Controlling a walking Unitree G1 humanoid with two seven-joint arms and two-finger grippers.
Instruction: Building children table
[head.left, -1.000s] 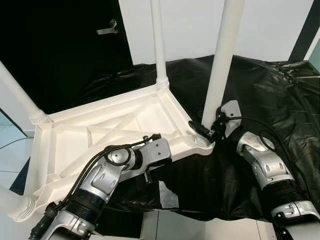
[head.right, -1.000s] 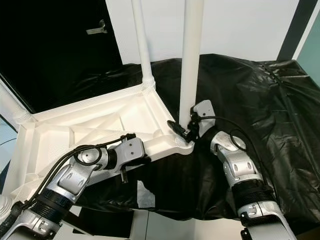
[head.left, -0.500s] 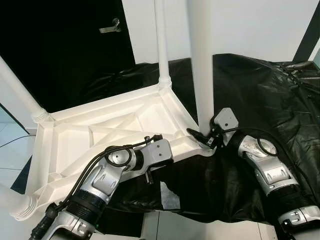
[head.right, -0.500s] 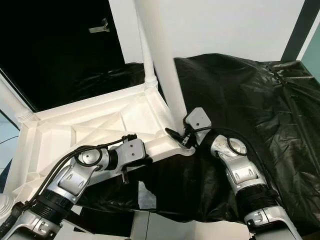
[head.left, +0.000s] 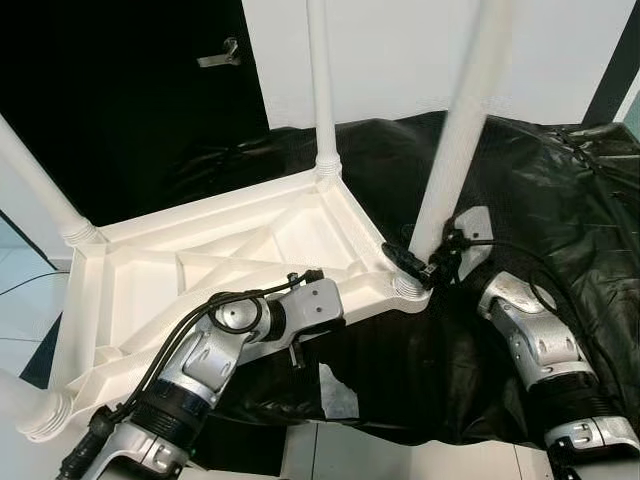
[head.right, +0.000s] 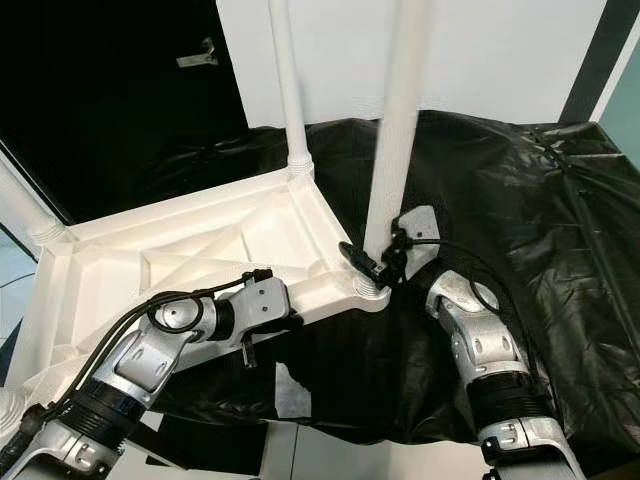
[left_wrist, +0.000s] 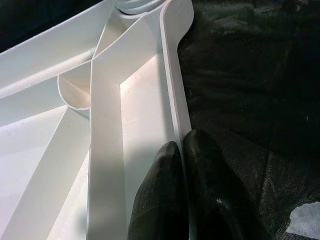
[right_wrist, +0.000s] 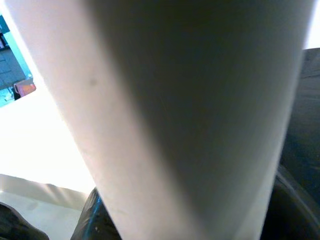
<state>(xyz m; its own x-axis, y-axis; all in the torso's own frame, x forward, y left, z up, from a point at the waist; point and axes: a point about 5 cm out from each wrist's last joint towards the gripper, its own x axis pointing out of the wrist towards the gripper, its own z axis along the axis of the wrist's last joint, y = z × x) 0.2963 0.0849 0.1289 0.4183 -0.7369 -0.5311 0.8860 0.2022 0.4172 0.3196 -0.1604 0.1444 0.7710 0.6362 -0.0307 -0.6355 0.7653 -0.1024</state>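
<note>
Fourth leg (head.left: 455, 150) fitting: right end effector (head.left: 425, 262) grips it tilted at the tabletop (head.left: 200, 265) corner, left end effector (left_wrist: 187, 195) pinches the rim; next, straighten and seat.

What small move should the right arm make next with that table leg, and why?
Probably ease the leg upright before turning it further: it leans away from its corner socket, while the right gripper clasps its base and the left gripper pinches the tabletop rim.
</note>
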